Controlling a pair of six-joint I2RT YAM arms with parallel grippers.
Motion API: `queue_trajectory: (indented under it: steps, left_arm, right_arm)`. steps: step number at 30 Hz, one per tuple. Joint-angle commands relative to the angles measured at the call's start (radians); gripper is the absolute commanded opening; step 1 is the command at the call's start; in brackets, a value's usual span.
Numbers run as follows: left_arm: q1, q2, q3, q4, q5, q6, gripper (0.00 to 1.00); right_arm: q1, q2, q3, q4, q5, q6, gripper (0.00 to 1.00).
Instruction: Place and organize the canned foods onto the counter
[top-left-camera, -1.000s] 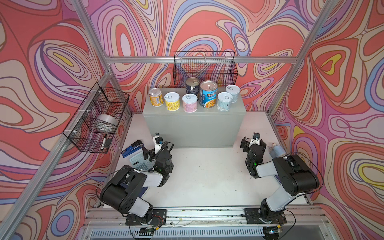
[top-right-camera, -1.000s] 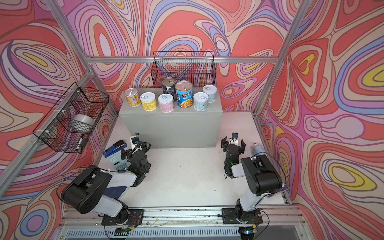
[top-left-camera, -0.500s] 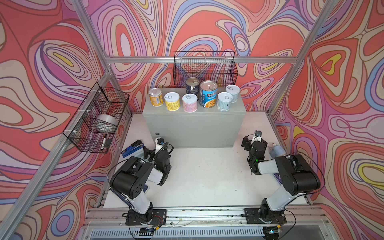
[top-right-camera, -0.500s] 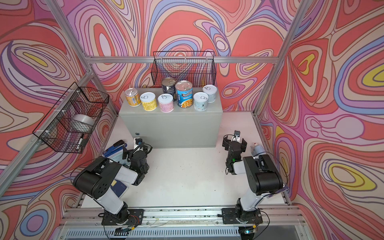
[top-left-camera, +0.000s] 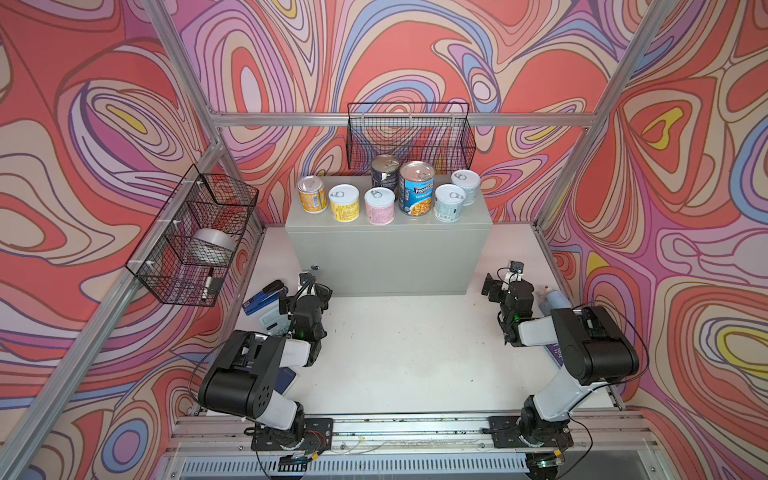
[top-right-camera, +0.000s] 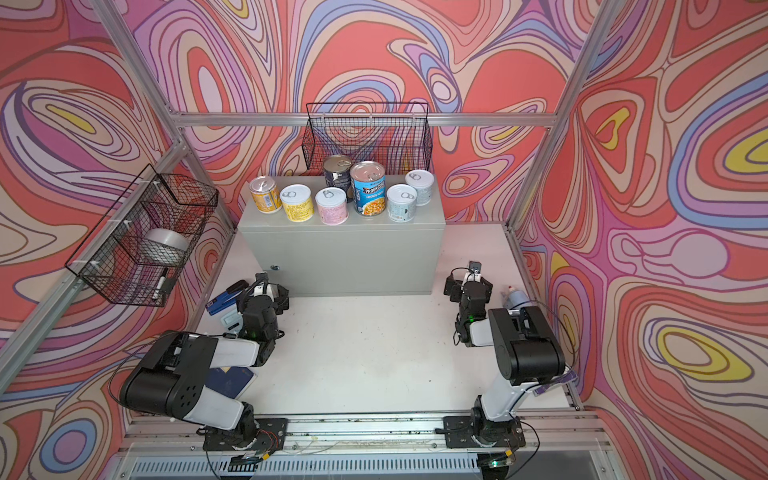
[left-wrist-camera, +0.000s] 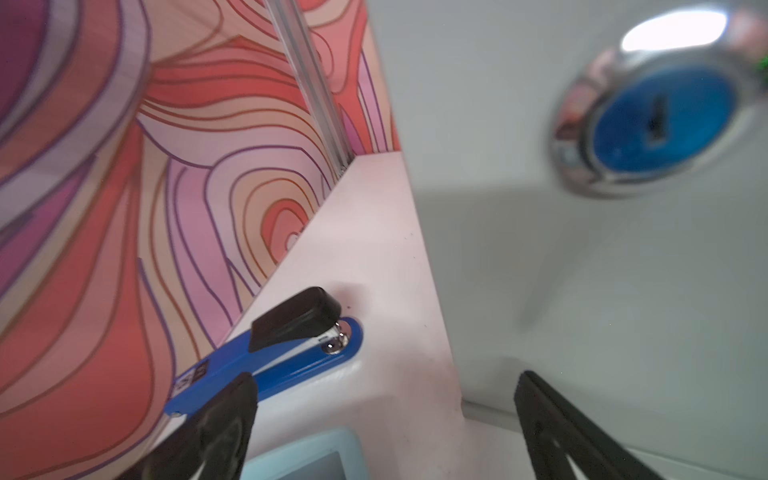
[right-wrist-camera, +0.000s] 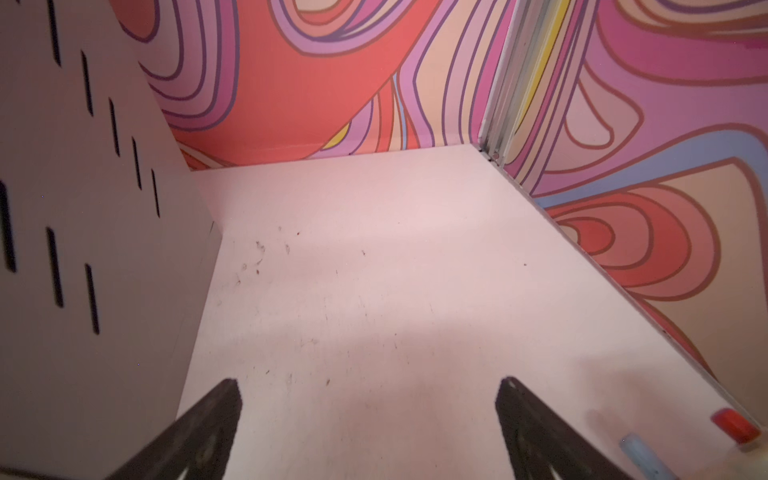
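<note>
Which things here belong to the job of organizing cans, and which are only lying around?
Job: Progresso can, navy can, orange-yellow can, yellow can, pink can, front pale blue can, rear pale blue can, grey counter.
Lying about: blue stapler, calculator, tape roll, marker, capped bottle, side-wall basket, back-wall basket.

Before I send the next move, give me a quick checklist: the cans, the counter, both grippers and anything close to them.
1. All seven cans on the counter: ok.
2. Every one upright: ok.
3. Open, empty left gripper: ok.
4. Open, empty right gripper: ok.
5. Gap between left gripper and stapler: ok; they only overlap in the wrist view.
6. No can on the table: ok in both top views; behind the counter is hidden.
</note>
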Motion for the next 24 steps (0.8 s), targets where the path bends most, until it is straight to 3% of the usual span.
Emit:
queue_trajectory:
  steps: [1, 4, 5, 6, 7, 9, 11, 13, 15, 17, 24]
  left_arm:
    - [0.053, -0.019, 0.027, -0.084, 0.16, -0.071, 1.0]
    - [0.096, 0.053, 0.013, 0.009, 0.219, -0.085, 1.0]
    - [0.099, 0.013, 0.035, -0.118, 0.232, -0.112, 1.0]
    - [0.104, 0.012, 0.038, -0.106, 0.242, -0.115, 1.0]
    - [0.104, 0.05, 0.016, 0.006, 0.238, -0.092, 1.0]
    - [0.105, 0.007, 0.043, -0.135, 0.246, -0.119, 1.0]
    - [0.107, 0.044, 0.018, -0.01, 0.243, -0.097, 1.0]
    - [0.107, 0.01, 0.037, -0.116, 0.245, -0.117, 1.0]
    - [0.107, 0.04, 0.017, -0.019, 0.241, -0.101, 1.0]
    - [0.106, 0.016, 0.031, -0.091, 0.242, -0.114, 1.0]
    - [0.107, 0.033, 0.02, -0.039, 0.242, -0.104, 1.0]
  right_arm:
    - [-0.004, 0.014, -0.011, 0.048, -0.023, -0.005, 0.98]
    - [-0.004, 0.013, -0.01, 0.041, -0.025, -0.004, 0.98]
    - [-0.005, 0.015, -0.01, 0.044, -0.027, -0.002, 0.98]
    - [-0.004, 0.014, -0.01, 0.043, -0.028, -0.001, 0.99]
    - [-0.004, 0.014, -0.011, 0.047, -0.026, -0.003, 0.99]
    - [-0.004, 0.011, -0.019, 0.064, -0.01, -0.005, 0.98]
    - [-0.004, 0.013, -0.02, 0.062, -0.008, -0.001, 0.98]
    - [-0.003, 0.011, -0.018, 0.06, -0.003, -0.002, 0.99]
    - [-0.004, 0.011, -0.016, 0.057, -0.008, -0.004, 0.98]
    - [-0.002, 0.011, -0.017, 0.06, -0.006, -0.005, 0.98]
    - [-0.002, 0.013, -0.016, 0.055, -0.01, -0.005, 0.99]
